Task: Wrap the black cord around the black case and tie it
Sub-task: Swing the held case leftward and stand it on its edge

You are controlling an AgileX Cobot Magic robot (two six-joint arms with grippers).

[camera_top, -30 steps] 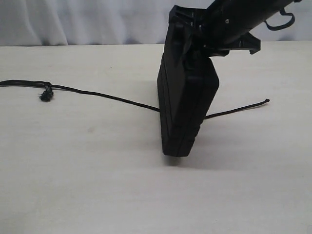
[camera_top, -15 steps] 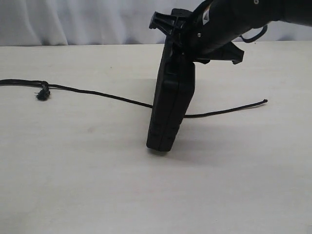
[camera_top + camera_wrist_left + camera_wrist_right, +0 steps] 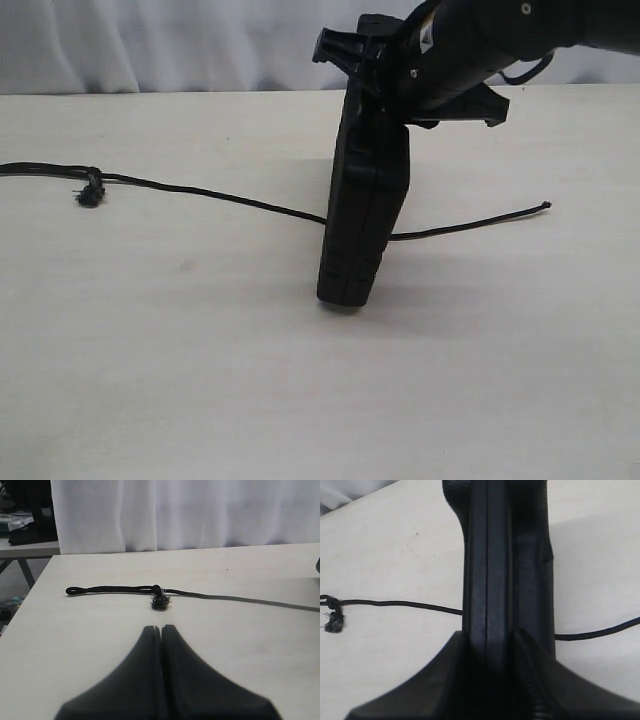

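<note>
The black case [image 3: 362, 215] (closed, contents not visible) is held upright on the table [image 3: 150, 380], clamped at its top by the right gripper [image 3: 380, 85]. The black cord [image 3: 210, 193] is laid flat, passing behind it. The left gripper [image 3: 161, 632] is clenched empty. The arm label [image 3: 424, 38] cannot be read.

Matte black arm [image 3: 500, 40], tapered black fingers [image 3: 140, 680]

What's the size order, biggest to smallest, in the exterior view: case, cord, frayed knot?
1. The case: largest by area.
2. The cord: spans more of the view than the case is tall, but it is thin, so less area; part of it is hidden behind the case.
3. The frayed knot: smallest, a tiny tuft on the cord.
</note>
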